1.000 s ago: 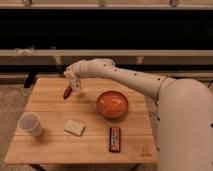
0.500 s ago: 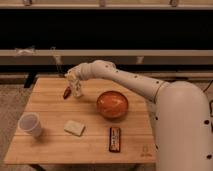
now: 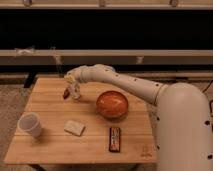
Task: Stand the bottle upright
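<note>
The bottle is a small reddish-brown one. It lies on the wooden table, in the far-left part, left of the orange bowl. My gripper is just right of the bottle, at the end of the white arm that reaches in from the right.
A white paper cup stands at the near left. A flat white block lies in the middle front, and a dark snack bar lies to its right. A dark shelf unit runs behind the table.
The wrist has shifted slightly down beside the bottle. The bottle lies as before.
</note>
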Controlling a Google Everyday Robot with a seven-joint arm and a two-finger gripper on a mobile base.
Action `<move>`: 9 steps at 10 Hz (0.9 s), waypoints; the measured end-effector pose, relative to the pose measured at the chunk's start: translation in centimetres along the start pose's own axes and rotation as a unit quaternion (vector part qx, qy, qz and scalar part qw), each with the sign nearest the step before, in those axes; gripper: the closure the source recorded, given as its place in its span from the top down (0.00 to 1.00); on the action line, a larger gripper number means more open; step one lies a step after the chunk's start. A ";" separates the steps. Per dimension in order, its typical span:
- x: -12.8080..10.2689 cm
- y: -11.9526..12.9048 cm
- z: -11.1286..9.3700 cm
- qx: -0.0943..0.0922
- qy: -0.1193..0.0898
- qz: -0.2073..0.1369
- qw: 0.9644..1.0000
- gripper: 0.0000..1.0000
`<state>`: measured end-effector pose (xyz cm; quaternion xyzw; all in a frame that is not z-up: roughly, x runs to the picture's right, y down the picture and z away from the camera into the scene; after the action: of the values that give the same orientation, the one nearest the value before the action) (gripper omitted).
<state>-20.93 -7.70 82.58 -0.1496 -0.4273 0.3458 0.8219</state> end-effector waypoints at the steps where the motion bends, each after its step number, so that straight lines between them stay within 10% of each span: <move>1: 0.2 0.2 0.1 0.003 -0.006 0.005 1.000 0.37; 5: 0.6 0.6 0.5 0.006 -0.006 0.019 1.000 0.77; 9: 0.8 0.5 0.5 0.009 0.010 0.018 1.000 0.80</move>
<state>-21.24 -6.80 83.16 -0.1529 -0.4132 0.3630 0.8211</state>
